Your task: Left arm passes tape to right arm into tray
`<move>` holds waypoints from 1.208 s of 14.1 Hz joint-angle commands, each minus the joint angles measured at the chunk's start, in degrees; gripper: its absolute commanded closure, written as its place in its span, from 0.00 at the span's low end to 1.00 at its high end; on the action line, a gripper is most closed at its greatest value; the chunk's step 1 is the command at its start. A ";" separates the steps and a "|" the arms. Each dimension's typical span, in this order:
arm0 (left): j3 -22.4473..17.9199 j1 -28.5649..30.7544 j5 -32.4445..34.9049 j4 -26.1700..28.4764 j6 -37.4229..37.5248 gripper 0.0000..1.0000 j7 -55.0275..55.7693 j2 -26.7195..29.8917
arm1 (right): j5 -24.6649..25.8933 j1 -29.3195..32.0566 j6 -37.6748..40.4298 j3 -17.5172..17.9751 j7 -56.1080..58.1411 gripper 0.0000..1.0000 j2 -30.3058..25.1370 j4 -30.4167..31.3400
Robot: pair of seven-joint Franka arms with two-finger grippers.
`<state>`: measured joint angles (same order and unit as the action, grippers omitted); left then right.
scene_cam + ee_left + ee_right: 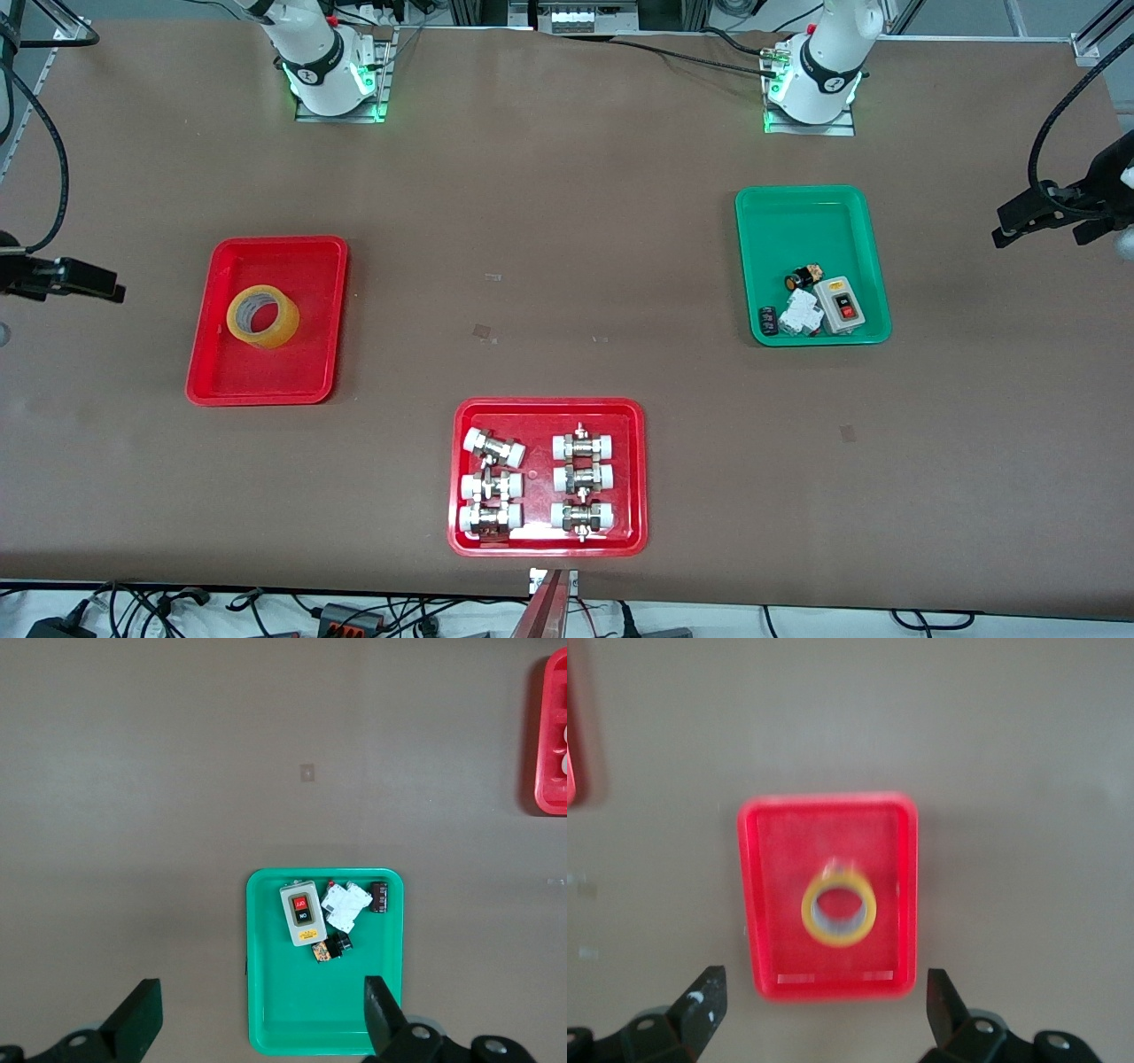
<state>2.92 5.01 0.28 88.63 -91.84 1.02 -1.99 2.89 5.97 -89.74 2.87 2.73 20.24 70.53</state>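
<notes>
The tape (262,315), a translucent yellow roll with a wide pale core hole, lies flat in the tray (221,372), a plain red one toward the right arm's end of the table. In the right wrist view the tape (838,906) sits inside the tray (766,904), far below my right gripper (823,981), which hangs open and empty high over the tray's edge. My left gripper (261,997) is open and empty too, high over the green tray (292,1010). The front view shows the two arms' bases and the grippers.
The green tray (797,221) holds a grey switch box (842,305) and small parts. A wider red tray (461,478) of metal fittings sits near the front edge. My black grippers with cables jut in at both table ends (62,276) (1063,208).
</notes>
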 commanded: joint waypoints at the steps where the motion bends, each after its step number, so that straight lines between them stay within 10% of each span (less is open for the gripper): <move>1: 0.25 0.35 -0.10 -0.21 0.61 0.00 -0.32 0.14 | 0.72 -0.78 -7.44 -0.06 -1.23 0.00 -4.23 7.05; 17: 0.34 0.26 -0.10 -0.12 0.61 0.00 -0.40 0.14 | 0.80 -4.56 -8.43 -4.10 -0.71 0.00 -20.50 25.97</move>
<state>2.94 5.01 0.28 88.63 -91.84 1.02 -2.01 2.89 2.06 -98.56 -0.86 1.56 1.56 94.76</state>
